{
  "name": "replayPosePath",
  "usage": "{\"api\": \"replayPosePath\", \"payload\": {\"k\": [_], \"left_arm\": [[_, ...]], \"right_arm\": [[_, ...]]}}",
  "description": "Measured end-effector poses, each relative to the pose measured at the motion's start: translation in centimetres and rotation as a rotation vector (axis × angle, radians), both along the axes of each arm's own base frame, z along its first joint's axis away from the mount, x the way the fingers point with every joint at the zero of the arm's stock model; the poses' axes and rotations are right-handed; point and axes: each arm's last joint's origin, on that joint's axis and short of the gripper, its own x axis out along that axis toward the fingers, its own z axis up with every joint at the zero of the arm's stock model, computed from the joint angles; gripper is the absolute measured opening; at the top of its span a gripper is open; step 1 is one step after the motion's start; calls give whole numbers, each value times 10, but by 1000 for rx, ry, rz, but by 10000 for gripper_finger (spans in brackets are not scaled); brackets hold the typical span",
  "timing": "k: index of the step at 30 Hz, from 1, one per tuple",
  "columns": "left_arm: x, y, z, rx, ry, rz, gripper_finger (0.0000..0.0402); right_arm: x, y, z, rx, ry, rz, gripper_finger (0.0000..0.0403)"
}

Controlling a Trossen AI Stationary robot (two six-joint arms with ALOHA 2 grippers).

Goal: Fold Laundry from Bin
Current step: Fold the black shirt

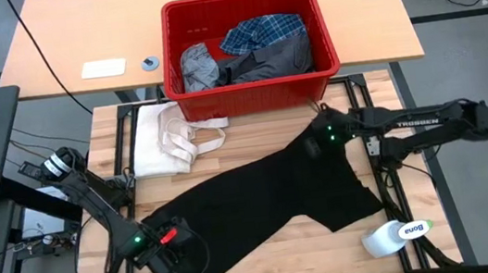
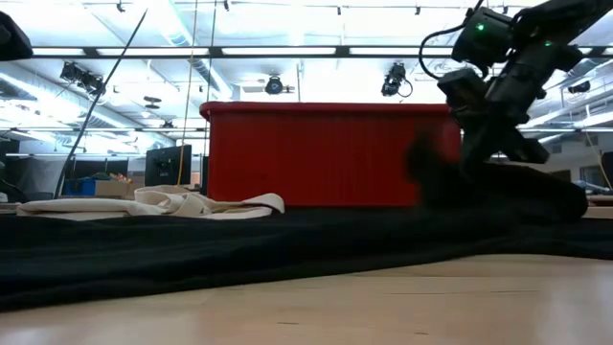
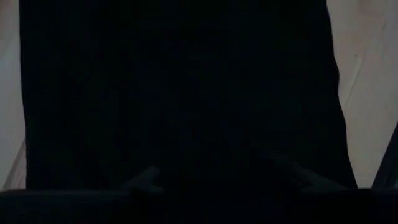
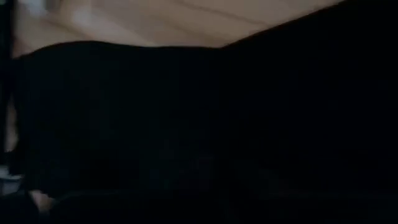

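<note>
Black garment spread on table, plaid shirt in red bin

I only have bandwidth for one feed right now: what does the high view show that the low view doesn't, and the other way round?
Only the high view: the clothes inside the red bin, a plaid shirt among them, a tape roll, and the left tool at the black garment's near corner. Only the low view: the room's ceiling lights behind the table. Both: bin, black garment, cream cloth, and the right tool raised over the garment.
</note>
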Motion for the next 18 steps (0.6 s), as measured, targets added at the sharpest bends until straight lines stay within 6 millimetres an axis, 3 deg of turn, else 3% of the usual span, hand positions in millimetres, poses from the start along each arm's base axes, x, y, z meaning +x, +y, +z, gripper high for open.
{"api": "replayPosePath", "payload": {"k": [5, 11, 15, 18], "left_arm": [[2, 2, 0, -2, -3, 11, 153], [2, 2, 0, -3, -3, 11, 153], [2, 2, 0, -3, -3, 10, 153], [2, 2, 0, -2, -3, 7, 153]], "right_arm": [[-4, -2, -2, 23, 8, 111, 83], [-20, 2, -9, 104, 134, 237, 145], [-26, 9, -11, 157, 137, 407, 159], [-25, 15, -12, 62, 178, 474, 158]]}}
